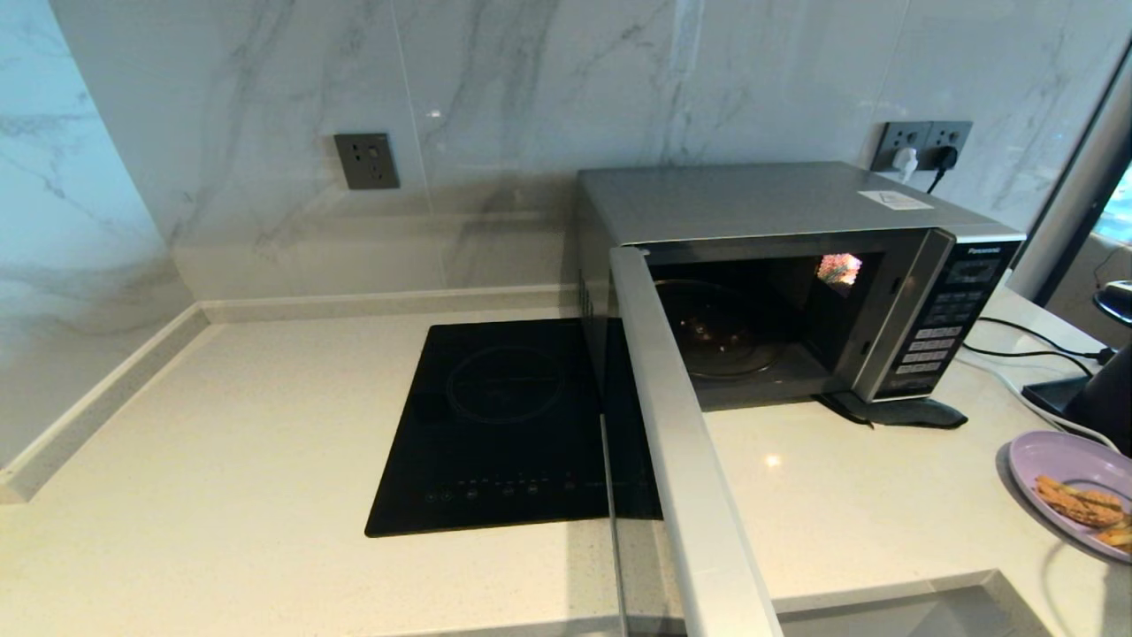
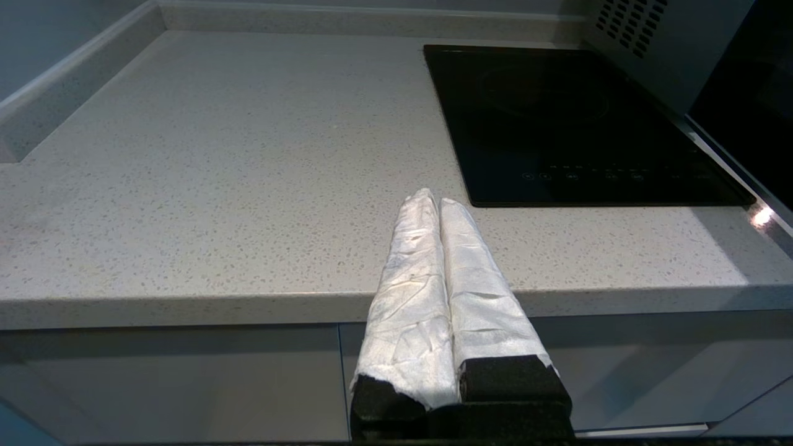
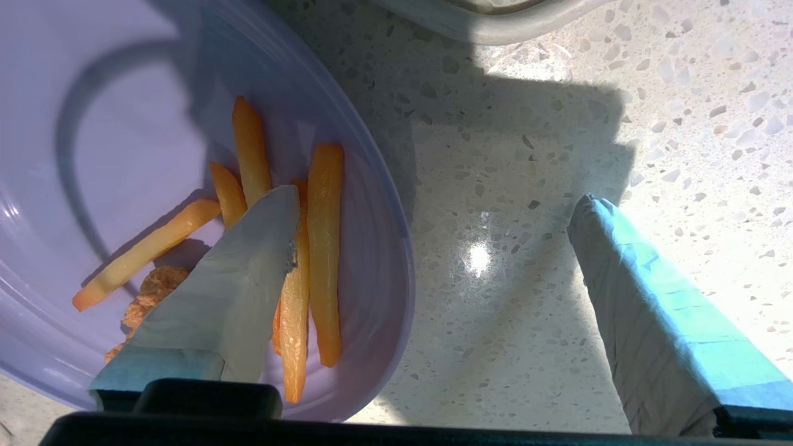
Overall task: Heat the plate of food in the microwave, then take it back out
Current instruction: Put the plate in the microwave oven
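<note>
You see a lilac plate (image 3: pixel 93 93) with orange fries (image 3: pixel 322 248) and a brown breaded piece (image 1: pixel 1074 502). The microwave (image 1: pixel 761 203) is silver with a black button panel (image 1: pixel 946 318). Your hob (image 1: pixel 504 425) is flat black, the desk (image 1: pixel 221 460) speckled cream, and the wall (image 1: pixel 548 97) grey-veined white marble.

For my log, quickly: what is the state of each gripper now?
Left gripper: closed, holding nothing.
Right gripper: open, straddling the rim of the plate of food.
</note>
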Controlling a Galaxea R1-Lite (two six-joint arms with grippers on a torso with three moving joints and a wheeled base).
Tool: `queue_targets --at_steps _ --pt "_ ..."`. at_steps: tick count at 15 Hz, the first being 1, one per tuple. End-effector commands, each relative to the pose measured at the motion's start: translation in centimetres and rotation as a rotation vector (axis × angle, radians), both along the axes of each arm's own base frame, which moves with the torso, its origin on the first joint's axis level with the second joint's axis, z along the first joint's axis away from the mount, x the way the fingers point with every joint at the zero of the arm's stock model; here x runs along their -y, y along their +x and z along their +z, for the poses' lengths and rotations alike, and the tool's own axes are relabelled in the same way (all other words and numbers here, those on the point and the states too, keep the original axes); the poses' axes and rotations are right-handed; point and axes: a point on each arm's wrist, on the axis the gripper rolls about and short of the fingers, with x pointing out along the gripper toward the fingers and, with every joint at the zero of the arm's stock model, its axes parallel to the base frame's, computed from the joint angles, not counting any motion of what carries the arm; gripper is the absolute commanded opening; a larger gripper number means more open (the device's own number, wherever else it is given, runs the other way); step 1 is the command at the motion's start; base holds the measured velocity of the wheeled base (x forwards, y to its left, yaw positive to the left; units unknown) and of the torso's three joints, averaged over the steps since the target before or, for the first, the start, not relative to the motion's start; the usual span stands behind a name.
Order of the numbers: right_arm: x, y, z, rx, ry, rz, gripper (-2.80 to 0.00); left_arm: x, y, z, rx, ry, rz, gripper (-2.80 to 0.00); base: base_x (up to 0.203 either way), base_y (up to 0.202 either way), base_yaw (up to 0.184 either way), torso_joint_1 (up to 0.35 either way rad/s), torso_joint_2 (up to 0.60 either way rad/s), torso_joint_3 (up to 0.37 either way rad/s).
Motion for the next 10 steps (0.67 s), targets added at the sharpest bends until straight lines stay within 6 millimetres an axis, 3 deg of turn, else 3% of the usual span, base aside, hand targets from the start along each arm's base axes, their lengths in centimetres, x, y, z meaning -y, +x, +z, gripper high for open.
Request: queue_targets --at_steps 1,3,4,10 --pt "0.03 0.02 -0.39 -0.009 0.011 -0.003 0.00 0.00 0.01 0.01 -0.001 -0.001 0.001 -2.80 0.000 0.000 0.000 0.000 0.00 0.000" --pt "0.08 0.07 -0.27 -0.005 0.008 -0.003 0.00 0.00 0.01 0.01 -0.001 -0.001 0.001 -2.80 0.000 0.000 0.000 0.000 0.00 0.000" --pt "0.11 0.09 -0.17 -0.002 0.005 -0.003 -2.80 0.00 0.01 0.01 -0.001 -0.001 0.001 -2.80 0.000 0.000 0.000 0.000 0.00 0.000" --pt "0.21 0.19 0.02 0.006 0.000 -0.002 -2.80 0.00 0.01 0.01 -0.001 -0.001 0.001 -2.80 0.000 0.000 0.000 0.000 0.00 0.000"
